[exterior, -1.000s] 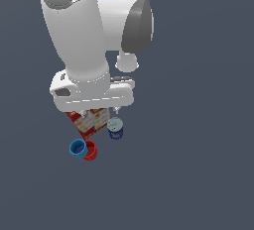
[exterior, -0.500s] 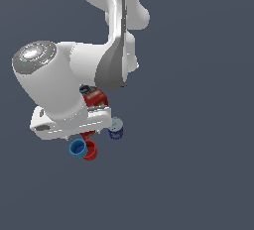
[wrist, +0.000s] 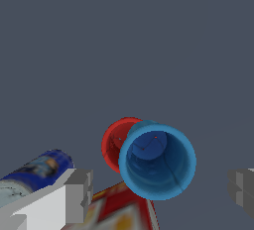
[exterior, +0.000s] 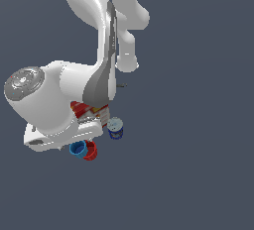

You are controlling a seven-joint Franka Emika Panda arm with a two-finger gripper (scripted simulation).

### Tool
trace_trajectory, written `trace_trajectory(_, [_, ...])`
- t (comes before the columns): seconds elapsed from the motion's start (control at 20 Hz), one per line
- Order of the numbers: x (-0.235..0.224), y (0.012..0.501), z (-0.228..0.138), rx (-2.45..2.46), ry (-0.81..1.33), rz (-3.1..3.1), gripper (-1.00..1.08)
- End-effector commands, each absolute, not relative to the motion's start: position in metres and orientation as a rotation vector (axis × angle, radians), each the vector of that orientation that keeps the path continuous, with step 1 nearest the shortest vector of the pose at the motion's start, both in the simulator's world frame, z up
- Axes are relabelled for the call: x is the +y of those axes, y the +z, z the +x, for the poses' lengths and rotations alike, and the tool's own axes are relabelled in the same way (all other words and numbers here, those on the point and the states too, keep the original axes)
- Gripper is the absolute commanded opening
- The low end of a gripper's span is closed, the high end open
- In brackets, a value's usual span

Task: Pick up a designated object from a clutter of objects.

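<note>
Gripper point(wrist: 159, 190): jaws spread wide, nothing held; in the wrist view one finger point(wrist: 79, 195) sits near the can point(wrist: 37, 172), the other at the opposite frame edge, with the blue cup point(wrist: 157, 159) between them and closer to neither by much.

Target location: the blue cup stands open rim up, touching or just beside the red cup point(wrist: 115, 140); the box point(wrist: 121, 211) lies just beside both; in the exterior view the blue cup point(exterior: 78, 148) shows partly under the arm, at the clutter's edge toward the exterior view's left.

Risks, as a judgement:
- a finger landing on the red cup's rim would tip it or drag it along; cause: the two cups are nearly in contact;
- the can-side finger could strike the box or can on descent; cause: both lie close to that finger's path;
- closing off-centre could squirt the round cup sideways.

Open room: bare tabletop point(wrist: 124, 40) extends beyond the cups, away from box and can; lift-out straight up looks unobstructed; the thin tool just shows behind the can in the exterior view.
</note>
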State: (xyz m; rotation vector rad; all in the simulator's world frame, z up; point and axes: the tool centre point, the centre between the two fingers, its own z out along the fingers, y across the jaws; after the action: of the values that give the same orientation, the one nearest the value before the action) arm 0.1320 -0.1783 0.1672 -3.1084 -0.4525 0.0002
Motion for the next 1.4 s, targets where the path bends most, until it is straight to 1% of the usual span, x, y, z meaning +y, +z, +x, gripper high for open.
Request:
trace_trajectory(0.0, [-0.181,0.163,0.134,-0.463,0.0,-3.107,1.0])
trace_trajectory(0.35, [-0.182,0.157,0.133,-0.462,0.001,-3.107,1.0])
trace_trajectory(0.8, [-0.182,0.115,0.132,-0.465,0.0,-3.107,1.0])
trace_trajectory(1.1, [-0.182,0.112,0.134,-0.465,0.0,-3.107,1.0])
trace_trajectory(1.15, [-0.182,0.112,0.134,-0.465,0.0,-3.107,-1.0])
trace_trajectory(1.35, [-0.182,0.112,0.134,-0.465,0.0,-3.107,-1.0])
